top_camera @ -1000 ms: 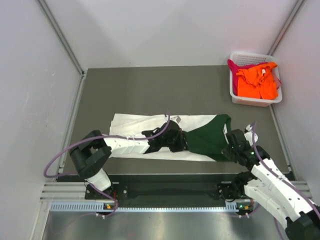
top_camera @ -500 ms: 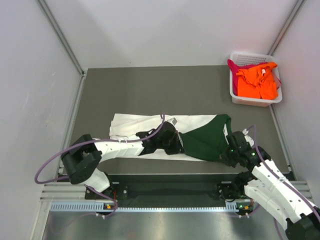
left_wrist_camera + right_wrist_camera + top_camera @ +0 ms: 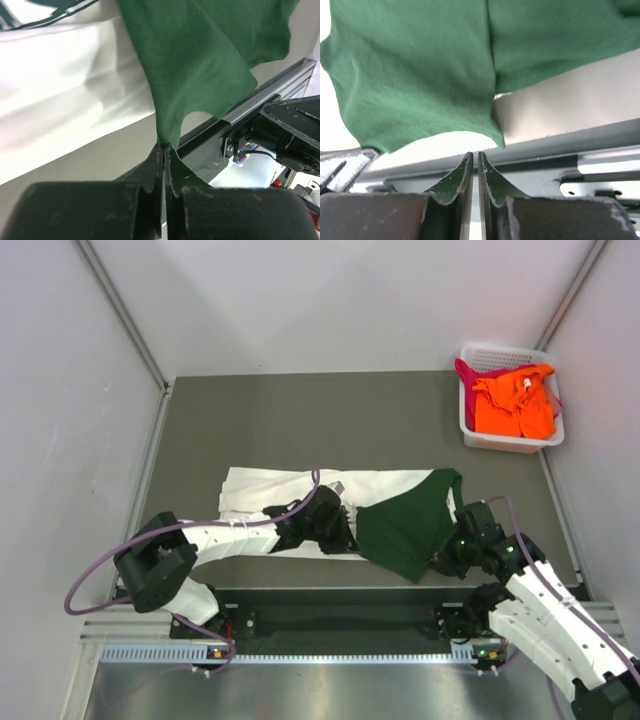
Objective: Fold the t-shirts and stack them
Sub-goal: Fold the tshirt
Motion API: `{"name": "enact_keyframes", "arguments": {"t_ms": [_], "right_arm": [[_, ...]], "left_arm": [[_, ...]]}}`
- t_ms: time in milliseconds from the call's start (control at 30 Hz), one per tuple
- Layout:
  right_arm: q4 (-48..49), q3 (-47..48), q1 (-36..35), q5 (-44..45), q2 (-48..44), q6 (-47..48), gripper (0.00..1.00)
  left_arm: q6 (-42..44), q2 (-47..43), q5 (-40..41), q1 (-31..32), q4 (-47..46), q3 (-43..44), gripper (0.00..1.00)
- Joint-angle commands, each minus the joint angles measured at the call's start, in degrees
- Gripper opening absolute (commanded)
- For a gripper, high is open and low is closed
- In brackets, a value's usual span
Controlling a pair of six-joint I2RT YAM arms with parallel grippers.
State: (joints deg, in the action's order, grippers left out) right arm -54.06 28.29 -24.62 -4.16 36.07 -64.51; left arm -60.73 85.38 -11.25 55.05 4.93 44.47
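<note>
Nearest, by the table's front edge, the right gripper (image 3: 475,157) has its black fingers all but closed, a thin slit between them and nothing in it; the hem of the cloth hangs just beyond their tips; the left gripper (image 3: 162,147) is pinched tight on a corner of the dark green cloth, drawn into a taut peak; this white cotton t-shirt with dark green sleeves and back (image 3: 280,488) lies spread lengthwise across the near half of the dark grey table (image 3: 300,420), its green part folded over at the right; farther off, in the far right corner, a white plastic lattice basket (image 3: 465,425) holds a bright orange t-shirt (image 3: 515,405) lying over a magenta t-shirt (image 3: 466,375)
</note>
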Motion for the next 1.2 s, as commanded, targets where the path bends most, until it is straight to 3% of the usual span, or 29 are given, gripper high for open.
{"name": "enact_keyframes", "arguments": {"t_ms": [0, 67, 100, 133, 167, 200, 367, 467, 500, 567, 633, 667, 900, 1167], "right_arm": [[-0.16, 3.25, -0.51, -7.52, 1.98, 0.88, 0.11], [-1.56, 5.53, -0.51, -7.18, 2.42, 1.84, 0.2], [-2.18, 6.68, -0.6, -6.22, 2.33, 2.19, 0.4], [-3.23, 7.9, -0.52, -4.9, 2.33, 2.54, 0.51], [-5.07, 10.61, -0.51, -1.23, 2.16, 3.33, 0.69], [-6.13, 12.03, -0.51, 1.06, 1.98, 3.6, 0.72], [-5.8, 15.83, -0.51, 12.67, 2.86, 6.23, 0.69], [-2.46, 14.25, -0.51, 13.56, 4.61, 7.12, 0.66], [-1.75, 13.81, -0.51, 13.57, 4.97, 7.47, 0.64], [0.71, 12.23, -0.51, 13.74, 6.28, 7.82, 0.63], [2.37, 11.09, -0.51, 14.79, 6.99, 8.17, 0.61], [2.82, 10.65, -0.51, 15.32, 7.08, 8.09, 0.61], [6.59, 5.03, -0.51, 17.96, 7.78, 5.63, 0.57], [13.89, -0.6, -0.51, 18.84, 13.67, 4.48, 0.53]], "left_arm": [[0.08, -3.11, -2.29, -0.73, 0.61, -1.14, 0.0], [0.0, -3.55, -2.64, -0.99, 0.78, -1.75, 0.0], [0.0, -3.91, -2.73, -0.99, 1.05, -2.01, 0.0], [0.0, -4.17, -2.9, -1.08, 1.13, -2.19, 0.0], [-0.18, -4.52, -3.17, -0.99, 1.48, -2.71, 0.0], [-0.44, -4.87, -3.17, -1.08, 1.57, -3.07, 0.0], [-1.15, -7.07, -2.99, -1.08, 2.28, -5.53, 0.0], [-0.97, -7.43, -3.17, -1.08, 2.81, -6.14, 0.0], [-0.8, -7.34, -3.26, -1.08, 2.81, -6.23, 0.1], [-0.1, -6.73, -2.99, -1.08, 4.03, -5.71, 0.41], [0.7, -6.2, -1.94, -1.08, 5.26, -4.66, 0.58], [1.31, -6.54, -1.5, -1.08, 6.22, -4.48, 0.61], [6.76, -9.35, 1.58, -4.32, 13.86, -0.44, 0.63], [16.59, -17.87, -1.67, -23.48, 21.52, 1.15, 0.61]]}}
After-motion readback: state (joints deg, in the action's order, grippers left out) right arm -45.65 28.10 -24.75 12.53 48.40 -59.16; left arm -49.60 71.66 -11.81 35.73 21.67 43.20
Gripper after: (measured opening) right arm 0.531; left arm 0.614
